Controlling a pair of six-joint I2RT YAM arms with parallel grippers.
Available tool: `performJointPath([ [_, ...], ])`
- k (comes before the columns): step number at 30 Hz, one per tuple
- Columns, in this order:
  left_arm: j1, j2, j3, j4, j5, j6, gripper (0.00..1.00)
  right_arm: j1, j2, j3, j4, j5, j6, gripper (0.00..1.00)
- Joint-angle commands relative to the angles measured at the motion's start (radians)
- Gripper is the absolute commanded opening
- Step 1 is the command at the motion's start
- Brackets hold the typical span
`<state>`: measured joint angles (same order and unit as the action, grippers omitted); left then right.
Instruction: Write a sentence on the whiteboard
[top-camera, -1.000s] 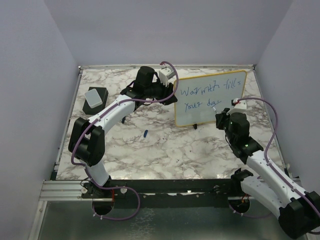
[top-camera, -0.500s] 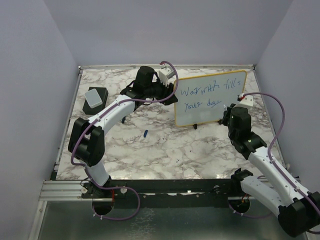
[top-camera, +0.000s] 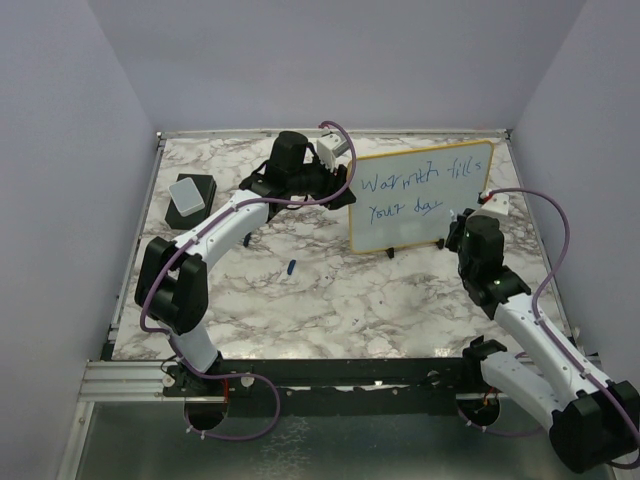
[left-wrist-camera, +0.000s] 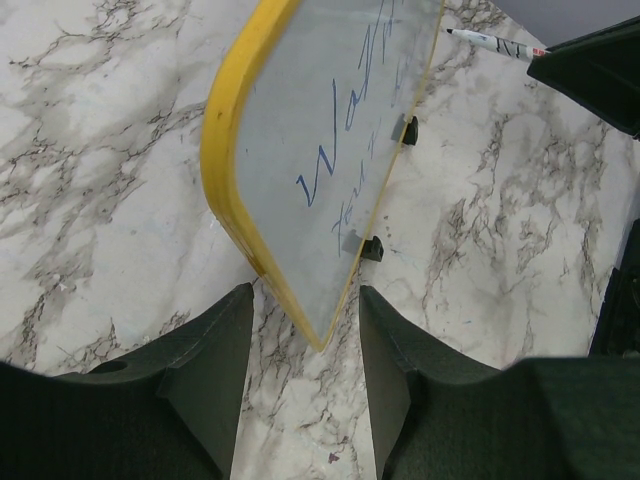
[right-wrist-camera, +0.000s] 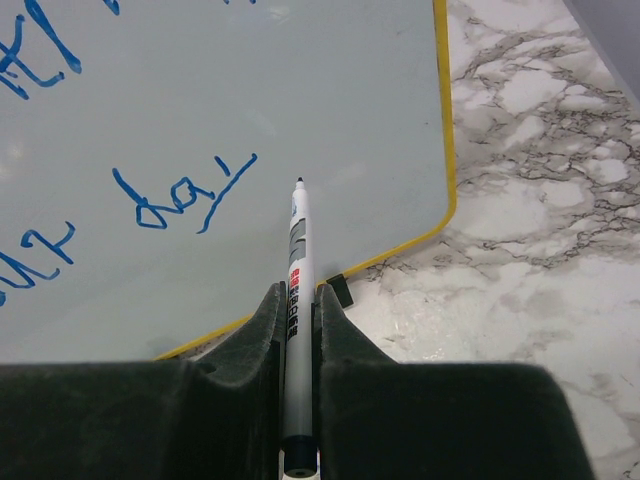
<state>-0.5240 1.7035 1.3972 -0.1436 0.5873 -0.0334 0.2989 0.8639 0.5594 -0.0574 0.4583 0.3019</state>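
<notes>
Step in hand: judging by the board, the writing is at or near its end; the sentence (top-camera: 415, 187) stands in two blue lines, roughly "Warmth fills" over "your day"
Whiteboard: the whiteboard (top-camera: 421, 225) stands upright on its two black feet at the back right of the counter (top-camera: 330, 300), its written face towards the arms
Right hand: the right hand (right-wrist-camera: 298, 292) is pressed together on a marker (right-wrist-camera: 297, 262), pinching the barrel between both fingers, tip pointing forward at the board
Marker tip: it sits just below and right of the word "day"; whether it touches the surface I cannot tell
Left hand: the left hand (left-wrist-camera: 303, 300) is spread, one finger on each side of the board's yellow left edge, with a gap showing on both sides, so it brackets the edge and does not pinch it
Next move, my reading: if a last stroke is wanted, the tip needs light, square contact; otherwise the marker should back straight off so the fresh ink is not smeared, and with the left hand loose the board could tip under any push
Elsewhere: a grey-topped eraser block (top-camera: 190, 197) lies far left, well apart from the board
</notes>
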Motion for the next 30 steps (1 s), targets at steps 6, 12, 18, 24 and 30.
performJointPath([
  [6,-0.005,-0.030,0.006,0.015,0.016,0.003,0.48,-0.010,0.031,-0.021,0.103,-0.050,-0.014,0.01],
  [12,-0.005,-0.030,0.006,0.016,0.016,0.003,0.48,-0.013,0.056,-0.012,0.104,-0.046,-0.012,0.01],
  [18,-0.004,-0.030,0.006,0.015,0.016,0.003,0.49,-0.015,0.069,-0.012,0.104,-0.042,-0.005,0.01],
  [24,-0.004,-0.031,0.006,0.015,0.016,0.004,0.48,-0.018,0.082,-0.015,0.116,-0.050,-0.005,0.01],
  [30,-0.005,-0.034,0.006,0.015,0.013,0.004,0.49,-0.020,0.092,-0.017,0.126,-0.054,-0.007,0.01],
])
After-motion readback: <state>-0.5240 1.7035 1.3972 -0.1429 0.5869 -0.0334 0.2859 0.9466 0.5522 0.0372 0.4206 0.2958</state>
